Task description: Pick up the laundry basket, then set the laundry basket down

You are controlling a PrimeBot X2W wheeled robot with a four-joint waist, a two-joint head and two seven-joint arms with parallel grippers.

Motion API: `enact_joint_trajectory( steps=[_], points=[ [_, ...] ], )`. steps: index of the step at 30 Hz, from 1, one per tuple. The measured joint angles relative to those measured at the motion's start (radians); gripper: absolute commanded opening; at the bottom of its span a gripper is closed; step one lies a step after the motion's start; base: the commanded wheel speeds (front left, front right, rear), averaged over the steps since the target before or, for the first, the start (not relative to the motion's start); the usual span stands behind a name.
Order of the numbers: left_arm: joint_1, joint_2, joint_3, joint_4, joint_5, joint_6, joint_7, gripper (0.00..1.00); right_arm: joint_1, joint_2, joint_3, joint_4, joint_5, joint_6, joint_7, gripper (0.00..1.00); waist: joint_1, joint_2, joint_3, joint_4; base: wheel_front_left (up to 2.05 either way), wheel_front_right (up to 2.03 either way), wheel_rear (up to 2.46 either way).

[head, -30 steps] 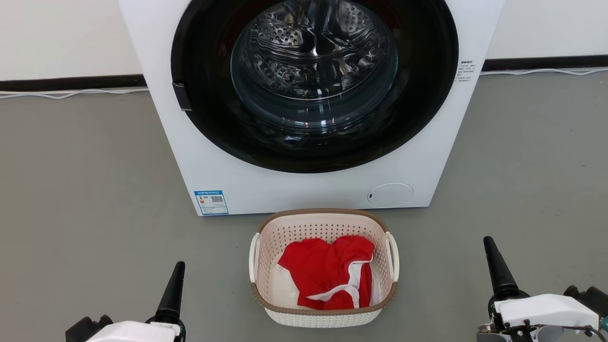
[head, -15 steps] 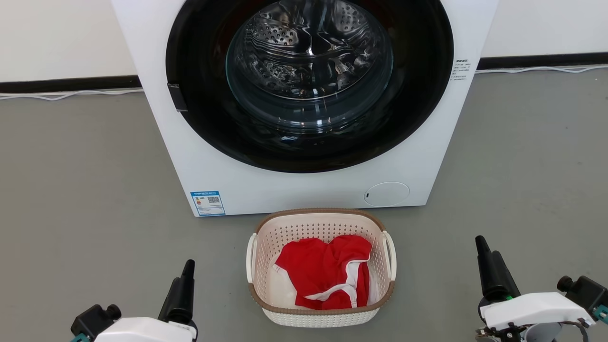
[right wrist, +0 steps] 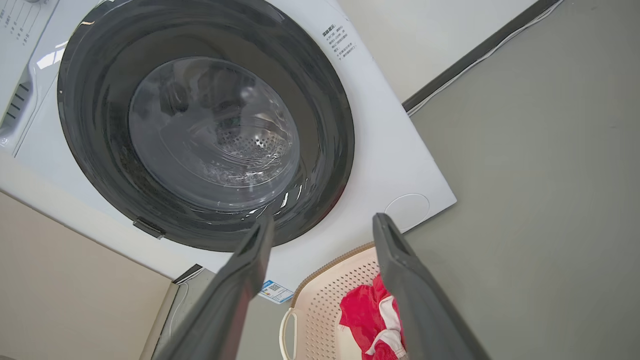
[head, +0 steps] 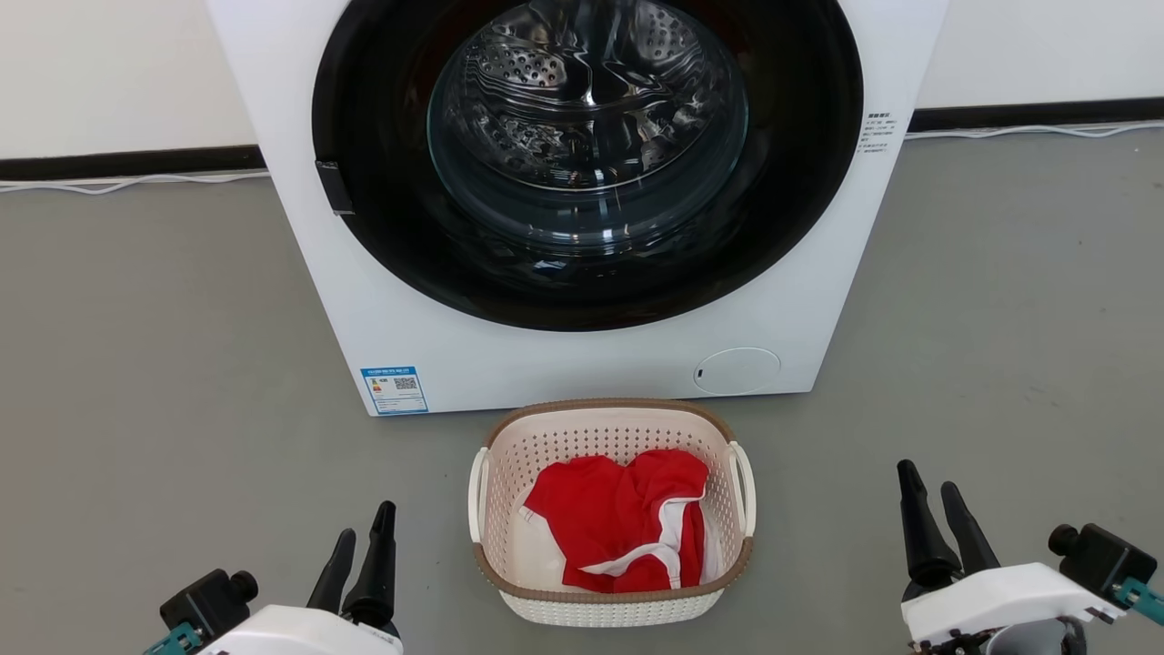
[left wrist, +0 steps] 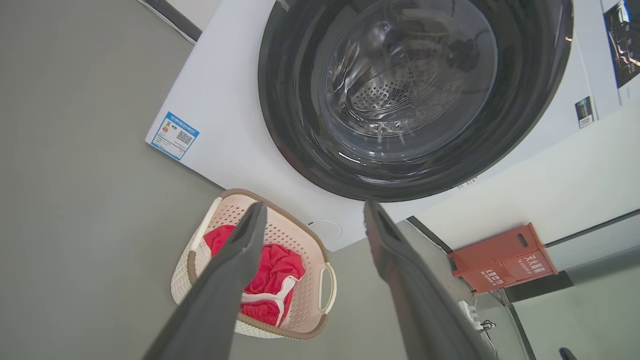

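A small cream perforated plastic laundry basket [head: 605, 435] with a brown rim, holding red cloth [head: 618, 518], sits on the grey floor [head: 182, 364] just in front of a white washing machine [head: 382, 300]. The left gripper [head: 366, 526] and right gripper [head: 928, 482] flank it, well apart from it, fingers spread and empty.

Blue label [head: 394, 389] on washing machine [head: 564, 364]: print illegible

Laundry basket [head: 600, 435] between left end effector [head: 366, 523] and right end effector [head: 927, 478]

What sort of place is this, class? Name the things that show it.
Probably a laundry area: a front-loading washing machine stands on a grey floor, with a laundry basket holding a red garment before it.
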Motion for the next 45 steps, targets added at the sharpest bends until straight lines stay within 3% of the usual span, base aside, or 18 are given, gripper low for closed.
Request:
enact_joint_trajectory(
  steps=[45],
  points=[
    [-0.003, 0.006, -0.012, 0.019, 0.574, 0.027, -0.125, 1.00, -0.039, -0.010, 0.009, 0.035, -0.578, 0.000, -0.129, 1.00, 0.0000, 0.0000, 0.011, -0.019, 0.00, 0.00, 0.00]
  ],
)
